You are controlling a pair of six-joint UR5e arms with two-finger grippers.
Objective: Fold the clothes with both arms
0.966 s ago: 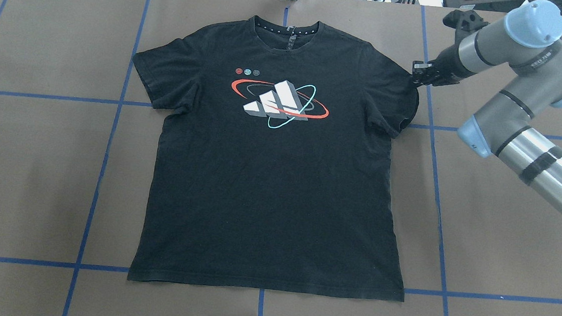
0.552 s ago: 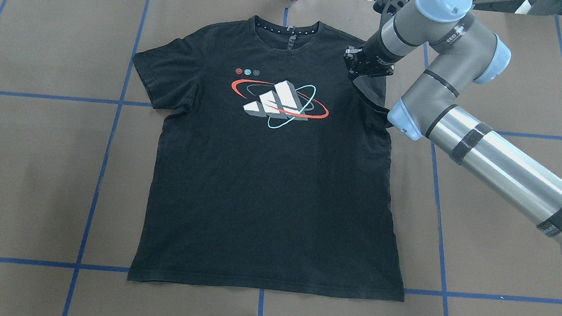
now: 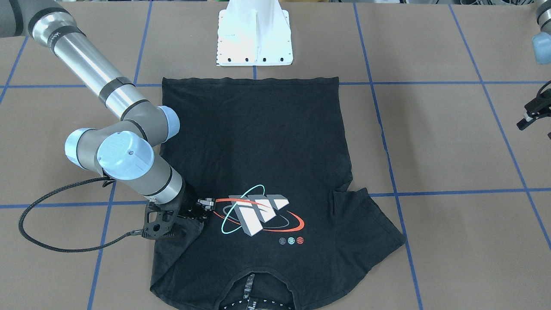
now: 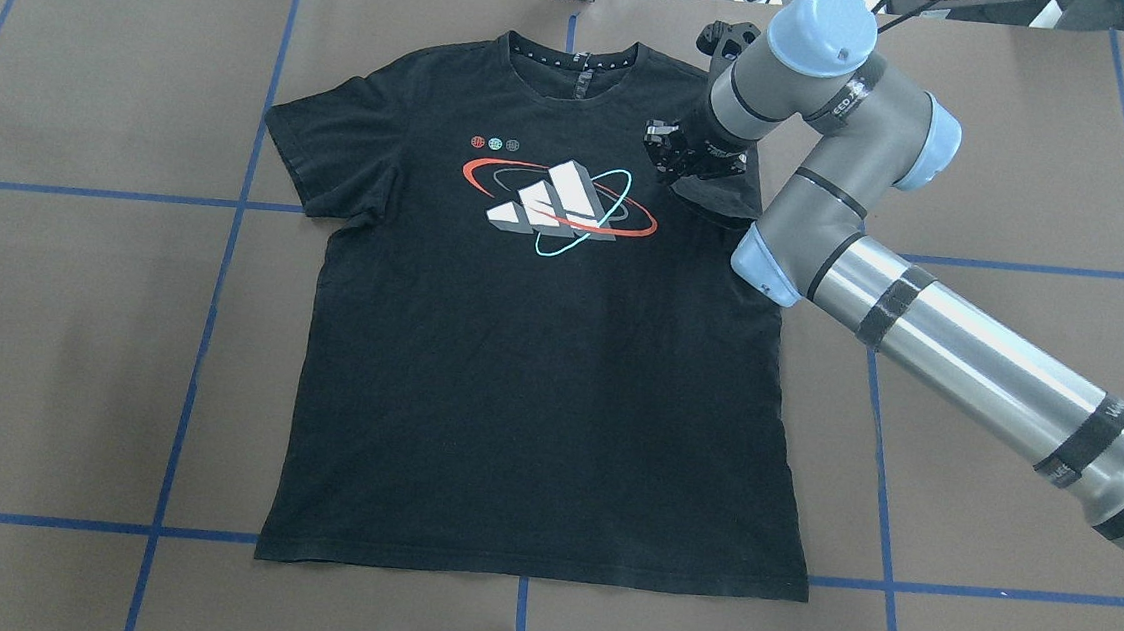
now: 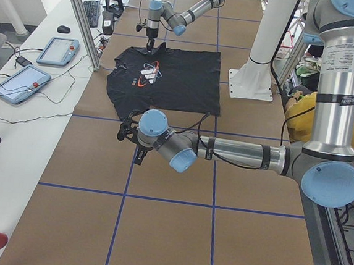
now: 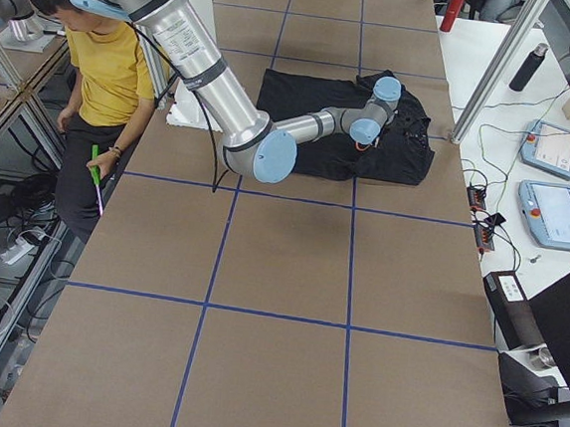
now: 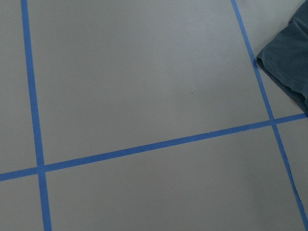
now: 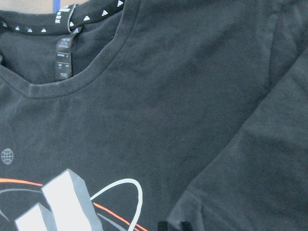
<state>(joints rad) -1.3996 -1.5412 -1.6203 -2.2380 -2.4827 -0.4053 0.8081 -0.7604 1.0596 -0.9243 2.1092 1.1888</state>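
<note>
— Where was the left gripper (image 3: 531, 114)?
— Well clear of the T-shirt (image 4: 537, 384) lying flat on the counter (image 4: 70, 317); I couldn't tell its jaws' state.
— And the right gripper (image 4: 670, 158)?
— Clamped on the T-shirt's sleeve (image 4: 717, 199), folded inward beside its logo (image 4: 559, 205).

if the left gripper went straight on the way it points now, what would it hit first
Most likely bare brown table paper, near a blue tape line; the T-shirt sleeve sits off to one side. Depth is unclear.
</note>
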